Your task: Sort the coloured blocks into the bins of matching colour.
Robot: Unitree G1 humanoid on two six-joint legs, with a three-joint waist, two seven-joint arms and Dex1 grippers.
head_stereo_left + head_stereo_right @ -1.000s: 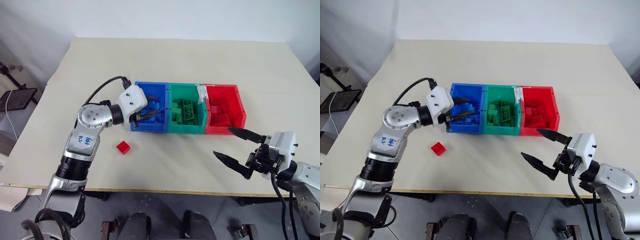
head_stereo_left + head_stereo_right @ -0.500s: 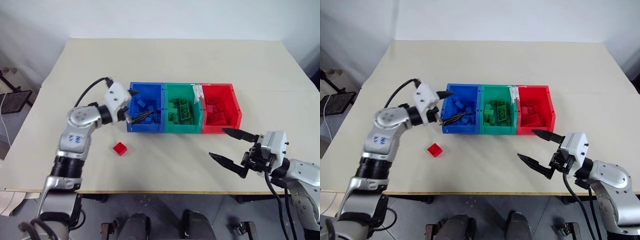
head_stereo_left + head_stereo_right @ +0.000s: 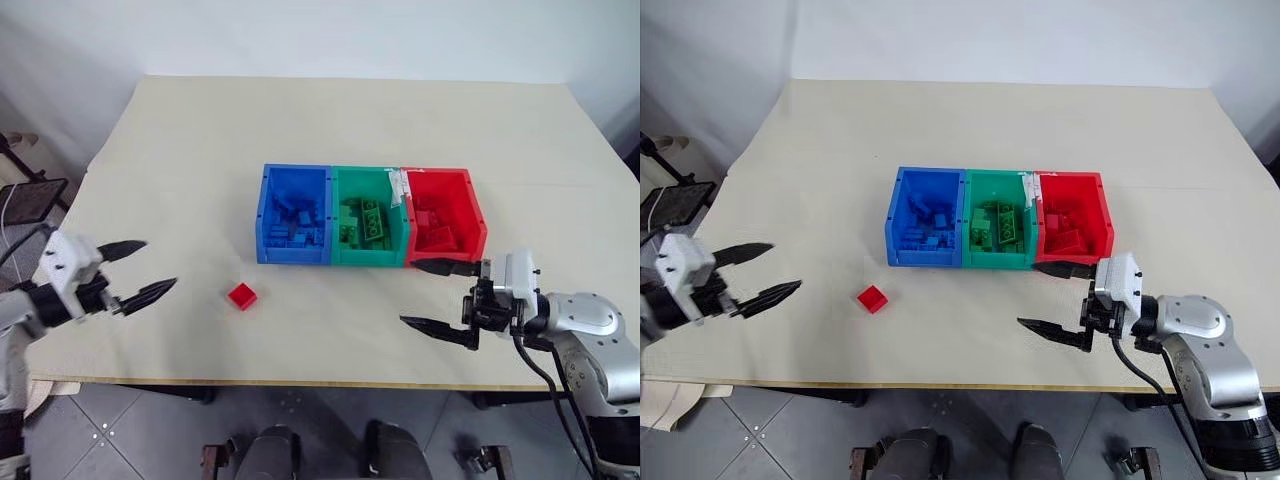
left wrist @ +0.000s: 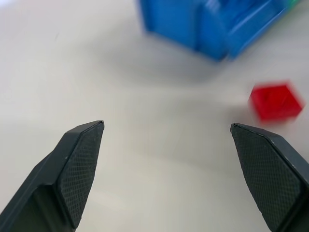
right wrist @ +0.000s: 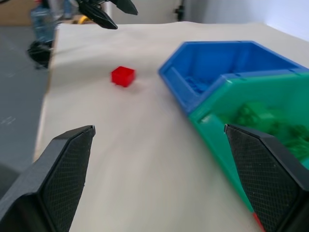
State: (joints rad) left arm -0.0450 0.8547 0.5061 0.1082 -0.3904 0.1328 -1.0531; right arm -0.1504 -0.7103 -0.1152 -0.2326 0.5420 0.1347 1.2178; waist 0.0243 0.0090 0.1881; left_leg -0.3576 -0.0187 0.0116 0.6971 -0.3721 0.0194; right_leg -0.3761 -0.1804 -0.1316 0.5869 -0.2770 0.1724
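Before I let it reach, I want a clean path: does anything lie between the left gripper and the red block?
Nothing visible does. Only bare table lies between the open left gripper and the red block.

Looks like a robot test lab: bare beige table [image 3: 330,120] filling mid-frame against plain white walls [image 3: 330,35], grey tiled floor [image 3: 150,440] along the bottom edge, black stand [image 3: 25,195] at far left.

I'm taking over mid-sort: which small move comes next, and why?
Probably bring the open left gripper over to the red block. It lies alone on the table in front of the blue bin, nearer the left gripper than the right gripper.
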